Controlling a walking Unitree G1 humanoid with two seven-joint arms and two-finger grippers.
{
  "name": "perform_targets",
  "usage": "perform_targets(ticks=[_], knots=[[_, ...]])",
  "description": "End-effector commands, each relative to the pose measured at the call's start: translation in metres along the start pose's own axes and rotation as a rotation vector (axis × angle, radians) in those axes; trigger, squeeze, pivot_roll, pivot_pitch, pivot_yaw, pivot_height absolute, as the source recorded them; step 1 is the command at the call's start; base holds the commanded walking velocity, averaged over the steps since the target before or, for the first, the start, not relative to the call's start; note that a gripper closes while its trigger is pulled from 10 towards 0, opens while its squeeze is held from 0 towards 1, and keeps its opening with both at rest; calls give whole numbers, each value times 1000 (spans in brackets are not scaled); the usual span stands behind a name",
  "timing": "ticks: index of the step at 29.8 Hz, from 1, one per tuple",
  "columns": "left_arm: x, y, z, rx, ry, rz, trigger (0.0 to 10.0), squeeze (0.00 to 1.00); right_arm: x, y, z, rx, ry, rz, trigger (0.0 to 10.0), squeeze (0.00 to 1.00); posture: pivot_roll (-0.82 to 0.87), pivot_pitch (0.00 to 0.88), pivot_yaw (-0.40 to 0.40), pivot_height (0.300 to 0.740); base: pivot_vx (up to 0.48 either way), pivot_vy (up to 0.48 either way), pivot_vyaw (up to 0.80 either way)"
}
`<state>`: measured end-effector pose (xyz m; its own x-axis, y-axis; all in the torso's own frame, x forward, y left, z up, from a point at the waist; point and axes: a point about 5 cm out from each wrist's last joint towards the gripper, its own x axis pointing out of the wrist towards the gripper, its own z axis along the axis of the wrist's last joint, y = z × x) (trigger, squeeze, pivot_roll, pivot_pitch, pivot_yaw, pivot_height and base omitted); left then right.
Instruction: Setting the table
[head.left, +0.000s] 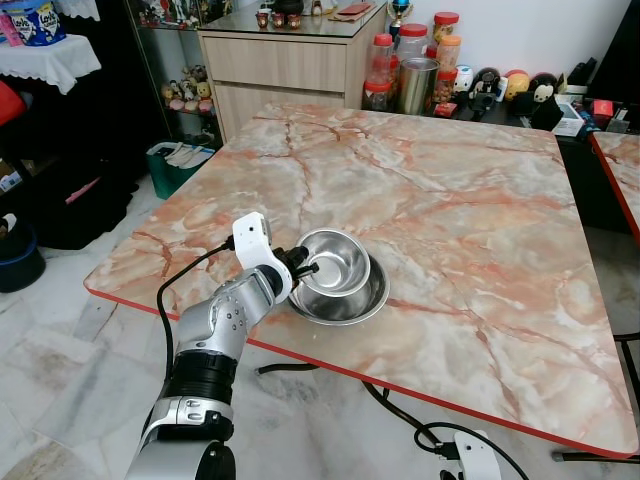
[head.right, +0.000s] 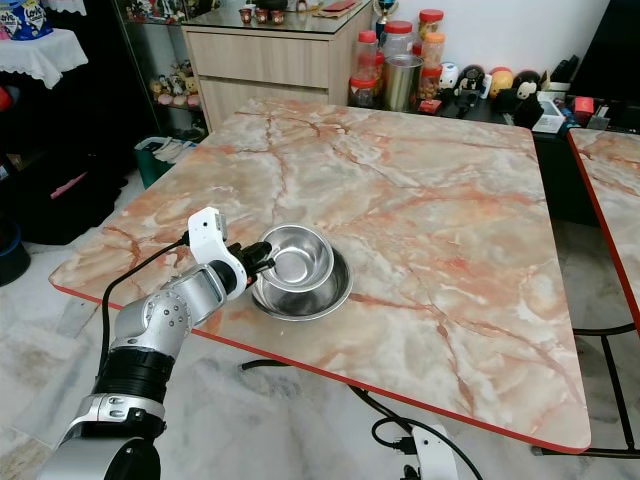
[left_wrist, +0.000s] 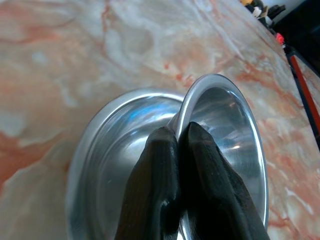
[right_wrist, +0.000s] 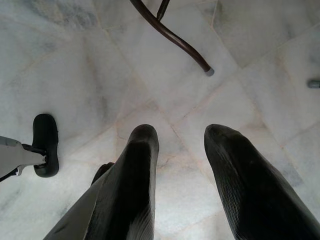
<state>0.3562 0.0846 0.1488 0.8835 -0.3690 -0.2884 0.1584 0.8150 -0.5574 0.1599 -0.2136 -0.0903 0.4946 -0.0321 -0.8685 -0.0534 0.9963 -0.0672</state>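
Silver bowls (head.left: 335, 262); pink-veined marble table (head.left: 470, 210)

You're looking at a square desk (head.left: 470, 230) topped in pink-veined marble with a red edge. Directly on it, near the front edge on the robot's left, sits a wide steel bowl (head.left: 345, 305). A smaller steel bowl (head.left: 335, 262) is held tilted over it, its rim pinched by the left hand (head.left: 303, 266). A second marble desk (head.left: 622, 160) stands just beside, on the right.
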Motion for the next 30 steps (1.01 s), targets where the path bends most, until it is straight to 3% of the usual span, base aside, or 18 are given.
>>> perform_targets(ticks=[1,18,19,25,26,27,28,30], knots=[[3,-6,5,32,0,6,10000,0,0,1,2,-5,-3,2,10000,0,54,0,29,740,0,0,0],[5,-4,3,63,32,34,10000,0,0,1,2,-3,-4,1,10000,0,52,0,31,740,0,0,0],[5,-4,3,67,35,34,10000,82,0,1,2,-3,-4,2,10000,0,52,0,31,740,0,0,0],[4,-4,1,88,51,33,10000,188,0,1,2,-3,-5,2,10000,0,52,0,31,740,0,0,0],[4,-4,1,90,52,31,10000,835,0,1,2,-2,-5,1,10000,0,53,0,30,740,0,0,0],[4,-5,1,100,52,27,10000,898,0,1,2,-2,-5,1,10000,0,53,0,30,740,0,0,0],[4,-5,1,112,54,24,10000,227,0,1,2,-3,-5,0,10000,0,54,0,29,740,0,0,0],[4,-5,1,115,55,27,10000,227,0,1,2,-3,-5,0,10000,0,54,0,29,740,0,0,0]])
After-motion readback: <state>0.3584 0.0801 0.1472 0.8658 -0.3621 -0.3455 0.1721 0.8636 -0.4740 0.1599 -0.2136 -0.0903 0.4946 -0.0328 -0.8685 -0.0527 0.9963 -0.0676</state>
